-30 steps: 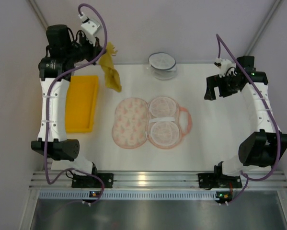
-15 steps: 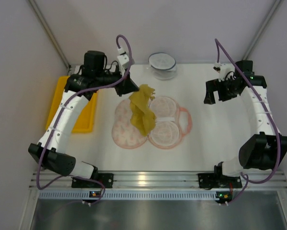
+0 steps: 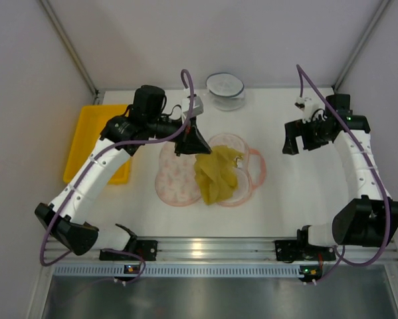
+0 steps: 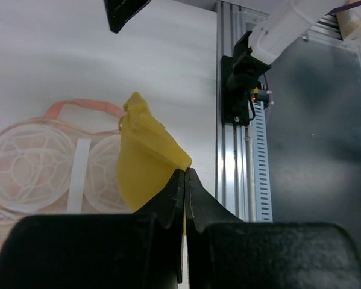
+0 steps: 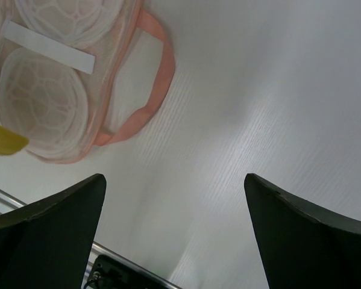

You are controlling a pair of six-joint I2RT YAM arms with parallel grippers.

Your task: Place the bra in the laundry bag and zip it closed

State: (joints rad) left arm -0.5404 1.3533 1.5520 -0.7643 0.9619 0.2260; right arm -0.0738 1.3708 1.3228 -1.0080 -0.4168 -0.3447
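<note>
The laundry bag (image 3: 179, 171) lies open in the middle of the table, its printed half on the left and its mesh half (image 3: 248, 163) with a pink handle on the right. The mustard bra (image 3: 218, 174) hangs from my left gripper (image 3: 197, 143) and drapes over the mesh half. The left wrist view shows the left gripper (image 4: 185, 173) shut on the bra (image 4: 143, 162) above the bag (image 4: 35, 168). My right gripper (image 3: 293, 138) is open and empty to the right of the bag; its wrist view shows the bag's handle (image 5: 159, 78).
A yellow plastic tray (image 3: 96, 136) sits at the left side of the table. A clear round bowl (image 3: 225, 90) stands at the back centre. The metal rail (image 3: 199, 249) runs along the table's near edge.
My left arm has swung right from above the tray and lowered, carrying the bra until it drapes over the bag's mesh half. The right arm has barely moved.
</note>
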